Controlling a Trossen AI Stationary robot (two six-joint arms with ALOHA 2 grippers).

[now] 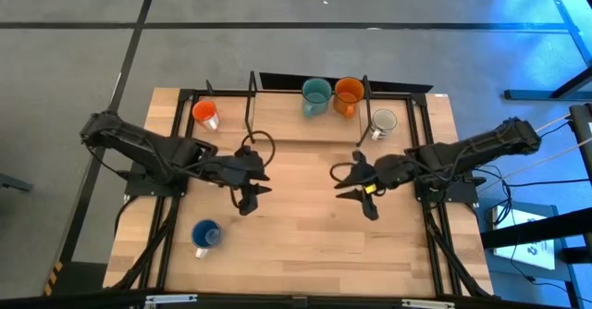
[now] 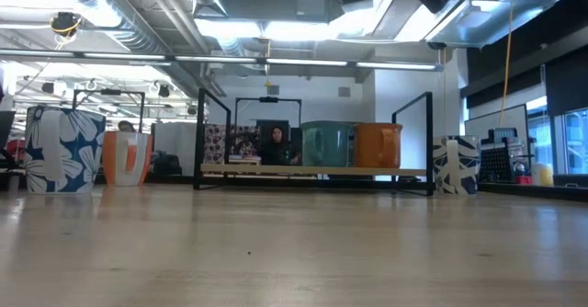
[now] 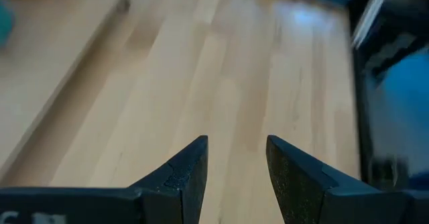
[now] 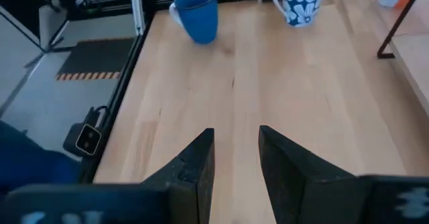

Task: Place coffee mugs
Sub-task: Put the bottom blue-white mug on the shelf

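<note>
Wood surface, light planks, mostly bare at the near side. Blue mug stands alone near the front-left corner, upright, well apart from the rest. Mid-surface: left tool and right tool hover facing each other, well apart, both empty, fingers apart in each wrist view with only wood between them. Farther back, a raised shelf in a black frame carries the teal mug and orange mug just beside each other; a patterned mug stands near its right end, another at the left side and an orange-and-white mug at the left rear.

Judgement: two mugs look placed on the shelf; blue, two patterned and orange-white likely remain. Only six mugs visible.

Room: centre is open for both arms. Blue mug sits close to the left edge; frame posts crowd the shelf.
</note>
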